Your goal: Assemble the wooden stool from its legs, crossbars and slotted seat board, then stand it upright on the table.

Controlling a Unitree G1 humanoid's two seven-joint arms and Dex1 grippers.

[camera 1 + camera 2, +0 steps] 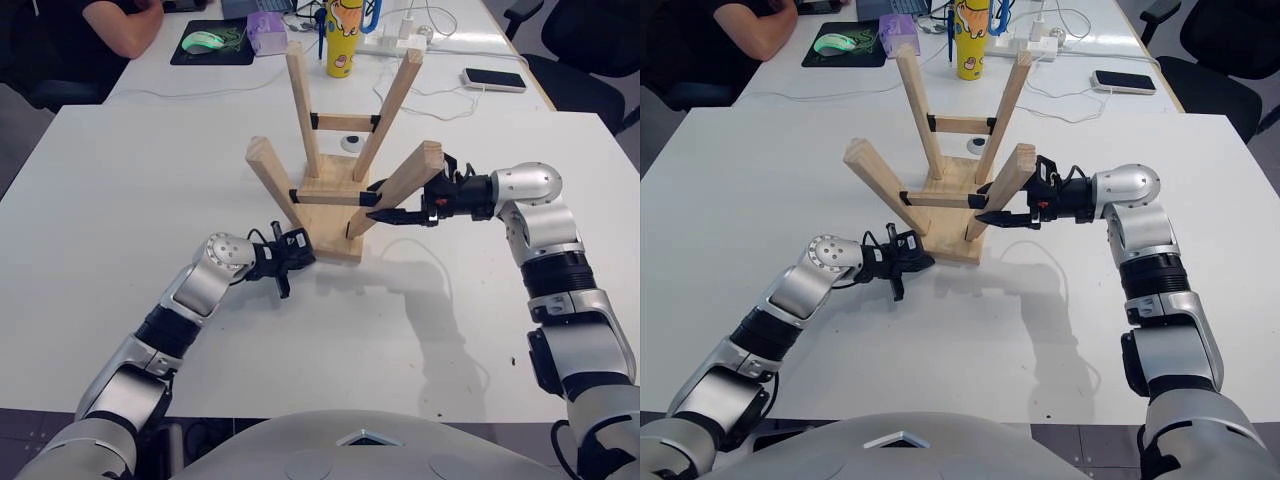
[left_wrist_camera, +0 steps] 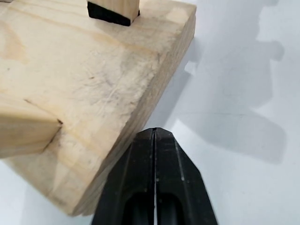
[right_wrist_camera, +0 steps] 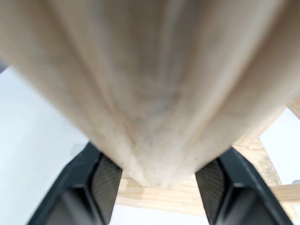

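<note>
The wooden stool stands upside down at mid-table, its seat board (image 1: 325, 187) flat on the surface and its legs splayed upward, joined by crossbars (image 1: 343, 122). My left gripper (image 1: 298, 250) is shut and empty, its tip (image 2: 154, 133) against the near-left corner of the seat board (image 2: 84, 93). My right gripper (image 1: 376, 200) comes in from the right and is shut on the near-right leg (image 1: 405, 178), one finger above it and one below. In the right wrist view the leg (image 3: 154, 93) runs between the two pads (image 3: 107, 185).
On the far table stand a yellow bottle (image 1: 343, 35), a purple box (image 1: 267, 32), a mouse pad with a mouse (image 1: 208, 42), a power strip (image 1: 395, 42) and a phone (image 1: 494, 79). A person sits at the back left. The near half of the white table (image 1: 400, 340) is bare.
</note>
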